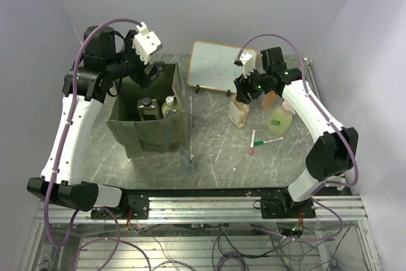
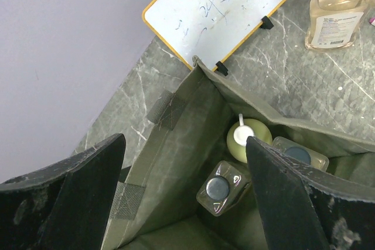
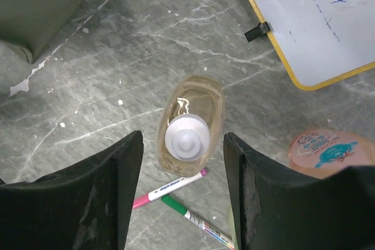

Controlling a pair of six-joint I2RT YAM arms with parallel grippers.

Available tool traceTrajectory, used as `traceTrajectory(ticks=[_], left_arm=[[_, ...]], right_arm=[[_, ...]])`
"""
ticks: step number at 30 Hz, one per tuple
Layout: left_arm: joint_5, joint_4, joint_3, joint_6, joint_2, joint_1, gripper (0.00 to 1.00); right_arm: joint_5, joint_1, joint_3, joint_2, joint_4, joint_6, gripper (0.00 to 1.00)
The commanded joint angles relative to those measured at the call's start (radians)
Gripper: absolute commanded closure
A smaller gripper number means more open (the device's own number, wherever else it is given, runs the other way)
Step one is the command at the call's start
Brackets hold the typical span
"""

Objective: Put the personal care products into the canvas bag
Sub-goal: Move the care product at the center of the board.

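The olive canvas bag (image 1: 149, 130) stands open at the left. Inside it (image 2: 176, 156) are a yellow-green bottle with a white cap (image 2: 243, 144), a clear dark-capped bottle (image 2: 221, 188) and a second dark-capped one (image 2: 299, 155). My left gripper (image 2: 184, 141) hangs open over the bag's mouth, holding nothing. A clear amber bottle (image 3: 190, 124) stands upright on the table. My right gripper (image 3: 183, 139) is above its cap, one finger on each side, with gaps to the bottle. A green bottle with a peach pump (image 1: 280, 118) and an orange bottle (image 3: 322, 150) stand close by.
A yellow-framed whiteboard (image 1: 212, 66) leans at the back, between the bag and the bottles. A red marker (image 3: 170, 187) and a green marker (image 3: 196, 219) lie on the table just in front of the amber bottle. Grey walls close in on both sides.
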Motion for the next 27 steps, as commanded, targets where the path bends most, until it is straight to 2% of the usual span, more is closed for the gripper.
traceTrajectory(ticks=[1,20,27], left_arm=[[0.019,-0.009,0.020,0.008,-0.024,-0.007,0.06],[0.030,-0.005,0.025,0.019,-0.007,-0.006,0.07],[0.031,-0.002,0.034,0.019,0.001,-0.007,0.07]], right_arm=[[0.023,0.013,0.029,0.021,0.003,0.023,0.44],[0.033,0.025,-0.001,0.039,0.007,0.038,0.59],[0.041,0.026,-0.012,0.038,0.011,0.045,0.59]])
